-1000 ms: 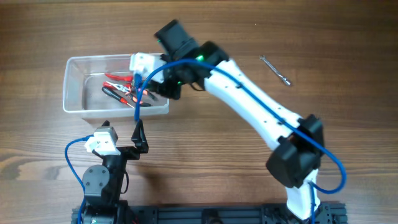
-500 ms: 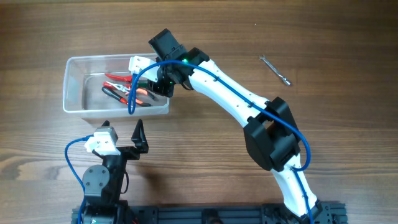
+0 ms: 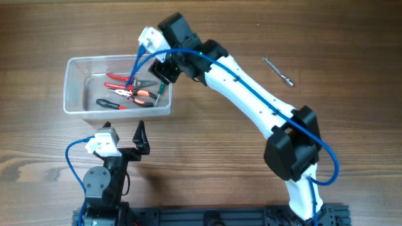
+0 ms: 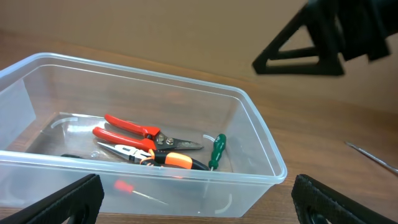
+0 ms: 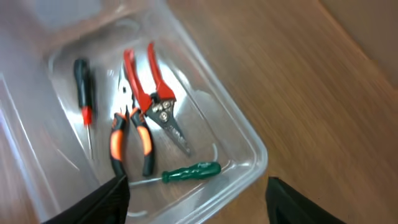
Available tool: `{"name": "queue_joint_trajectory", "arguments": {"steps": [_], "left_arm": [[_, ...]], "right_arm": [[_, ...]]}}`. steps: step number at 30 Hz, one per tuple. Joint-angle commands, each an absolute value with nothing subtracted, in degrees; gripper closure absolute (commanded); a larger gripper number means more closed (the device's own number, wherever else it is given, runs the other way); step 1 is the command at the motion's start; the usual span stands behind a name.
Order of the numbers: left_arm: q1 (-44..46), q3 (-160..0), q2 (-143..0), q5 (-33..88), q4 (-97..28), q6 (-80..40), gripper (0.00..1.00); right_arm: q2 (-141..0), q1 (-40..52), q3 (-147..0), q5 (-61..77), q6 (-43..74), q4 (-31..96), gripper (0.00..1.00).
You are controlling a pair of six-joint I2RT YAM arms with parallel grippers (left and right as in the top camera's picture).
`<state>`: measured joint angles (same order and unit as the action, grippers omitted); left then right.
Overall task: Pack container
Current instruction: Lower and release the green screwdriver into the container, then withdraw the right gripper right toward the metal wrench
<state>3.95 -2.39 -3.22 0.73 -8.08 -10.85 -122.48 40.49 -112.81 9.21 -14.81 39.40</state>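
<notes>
The clear plastic container [image 3: 70, 85] stands left of centre on the wooden table. It holds red-handled pliers [image 3: 119, 78], orange-and-black pliers [image 3: 137, 94], a black-and-red screwdriver [image 3: 110, 103] and a green screwdriver [image 3: 161, 88]. My right gripper [image 3: 164, 71] hovers over the container's right end, open, with nothing between its fingers. In the right wrist view the green screwdriver [image 5: 189, 171] lies loose on the container's floor below the right gripper [image 5: 199, 205]. My left gripper [image 3: 124, 130] rests open just in front of the container's near wall [image 4: 186, 193].
A slim silver metal tool [image 3: 278, 69] lies alone on the table at the far right. The right arm [image 3: 251, 100] stretches diagonally from the front right across the table. The left arm's base [image 3: 100, 182] sits near the front edge.
My right gripper has opened and moved toward the far side of the container's right end. The green screwdriver now lies uncovered inside. The left arm has not moved.
</notes>
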Motion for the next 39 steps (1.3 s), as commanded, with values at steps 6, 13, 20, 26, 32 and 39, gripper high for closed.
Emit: {"name": "queue_joint_trajectory", "arguments": {"steps": [6,13,20,26,32,39], "left_arm": [[3.62,-2.15,-3.18,0.58,-8.12,-11.35,0.0],[3.62,-2.15,-3.18,0.58,-8.12,-11.35,0.0],[3.62,-2.15,-3.18,0.58,-8.12,-11.35,0.0],[3.62,-2.15,-3.18,0.58,-8.12,-11.35,0.0],[3.62,-2.15,-3.18,0.58,-8.12,-11.35,0.0],[3.62,-2.15,-3.18,0.58,-8.1,-11.35,0.0]], "right_arm": [[-122.65,40.53,-112.95,-1.72,24.16,49.3,0.52],[-123.98,40.64,-111.94,-1.21,29.06,50.37,0.59],[-126.65,40.64,-111.87,5.21,30.39,50.39,0.59],[-130.1,40.64,-111.87,9.1,30.41,50.92,0.61],[-131.04,39.22,-111.87,5.85,34.98,55.48,0.82],[-131.02,34.22,-111.87,3.4,37.54,60.75,0.84]]}}
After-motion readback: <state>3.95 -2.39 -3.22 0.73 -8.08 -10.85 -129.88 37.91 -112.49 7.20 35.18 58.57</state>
